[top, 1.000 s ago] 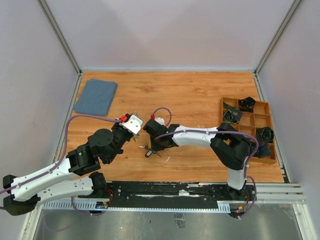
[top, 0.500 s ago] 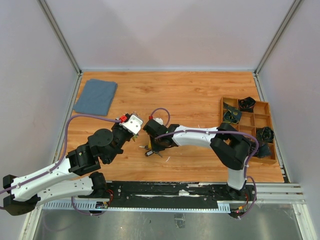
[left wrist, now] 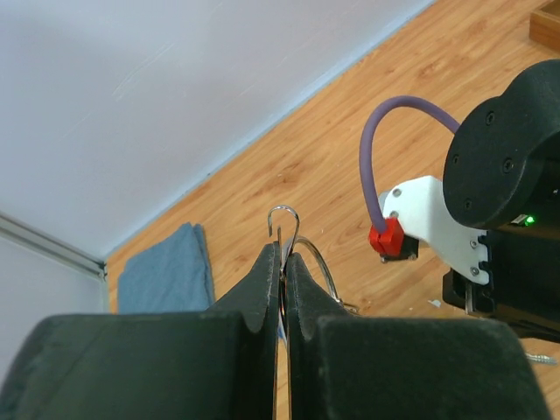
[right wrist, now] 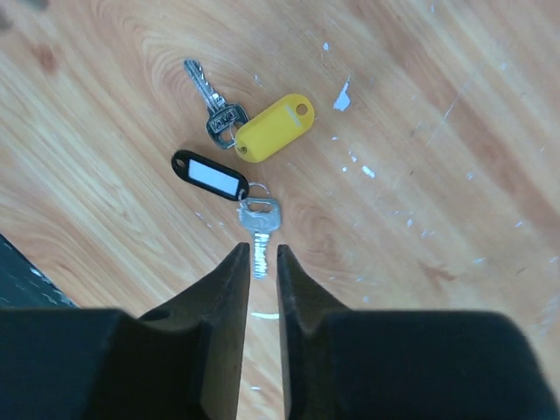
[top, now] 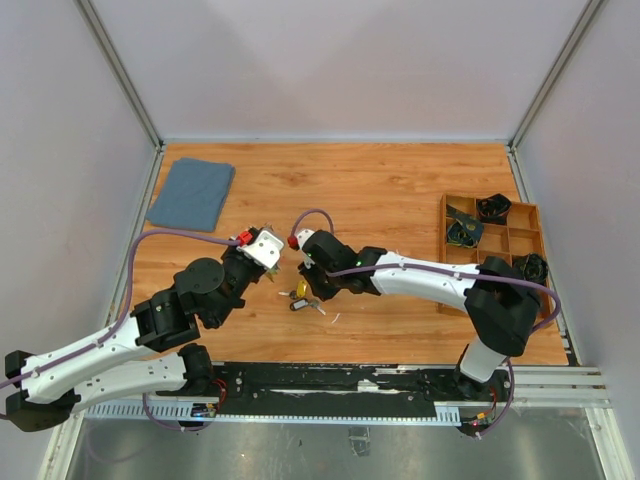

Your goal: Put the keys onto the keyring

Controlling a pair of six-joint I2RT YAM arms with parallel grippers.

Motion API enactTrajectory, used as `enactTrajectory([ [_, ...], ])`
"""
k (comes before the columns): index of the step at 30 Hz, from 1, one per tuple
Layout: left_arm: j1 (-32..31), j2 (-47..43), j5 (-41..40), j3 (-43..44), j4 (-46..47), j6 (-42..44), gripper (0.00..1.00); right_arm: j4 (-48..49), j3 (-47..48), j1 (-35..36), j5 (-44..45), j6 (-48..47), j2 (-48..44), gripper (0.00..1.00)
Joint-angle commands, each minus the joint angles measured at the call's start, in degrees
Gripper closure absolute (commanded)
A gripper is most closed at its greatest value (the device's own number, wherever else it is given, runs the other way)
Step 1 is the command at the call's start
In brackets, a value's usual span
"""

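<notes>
**Right hand lining up on a key while the left presents the ring**

My right gripper (right wrist: 261, 250) is empty, its jaws barely parted, with the silver key (right wrist: 258, 219) lying between and just ahead of my fingertips. Its black tag (right wrist: 210, 174) and the yellow-tagged key (right wrist: 274, 128) lie beyond. I'd go straight down and pinch the blade squarely. My left gripper (left wrist: 282, 254) is clamped on the keyring (left wrist: 283, 207).
</notes>
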Motion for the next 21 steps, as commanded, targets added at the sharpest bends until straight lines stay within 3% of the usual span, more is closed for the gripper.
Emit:
enactTrajectory([
  [1,0.30,-0.88,-1.36,2.30,0.63,0.10,0.99,0.65,-1.71,-0.58,-4.41,-19.49,-0.41,0.77],
  [7,0.37,-1.96,-3.66,3.61,-1.22,-0.75,0.99,8.71,-7.80,-0.58,-5.25,-29.42,-2.21,0.64],
  [21,0.30,-2.77,-4.53,5.07,-2.72,-1.11,1.00,8.44,-1.06,1.97,-10.17,-33.12,4.90,0.62],
])
